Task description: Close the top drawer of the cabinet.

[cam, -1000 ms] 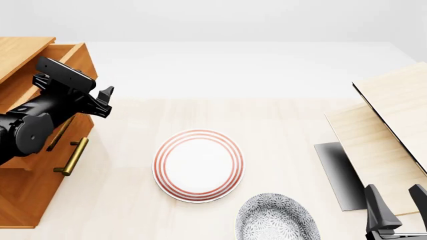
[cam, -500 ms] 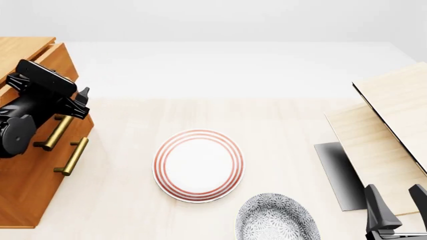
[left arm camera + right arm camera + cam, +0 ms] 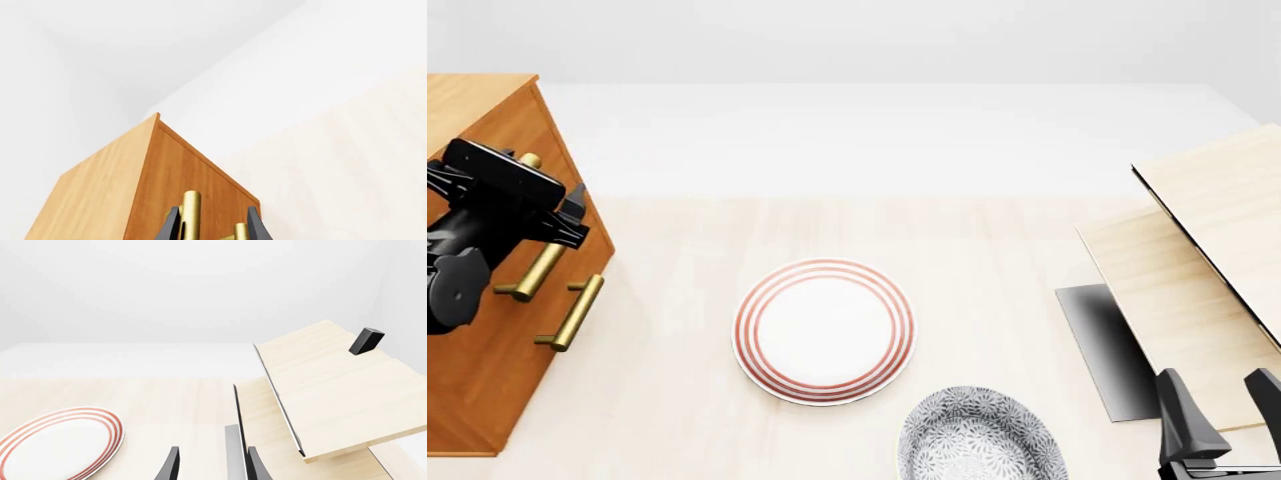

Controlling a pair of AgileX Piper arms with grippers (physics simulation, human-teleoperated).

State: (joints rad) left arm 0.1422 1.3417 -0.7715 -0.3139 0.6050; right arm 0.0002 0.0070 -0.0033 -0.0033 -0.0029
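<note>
The top drawer [image 3: 521, 190] (flush) lies against left gripper [image 3: 554, 215].

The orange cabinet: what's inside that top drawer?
Nothing inside shows. The top drawer sits flush in the cabinet, so its contents are covered. Only its brass handle is visible, between the fingers of the left gripper.

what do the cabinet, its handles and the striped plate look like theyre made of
The orange-brown cabinet looks like wood with a smooth satin finish: grain lines run along its faces. Its bar handles look like polished brass, golden with bright highlights. The round white plate with red rings looks like glazed ceramic, though plastic can't be ruled out.
</note>
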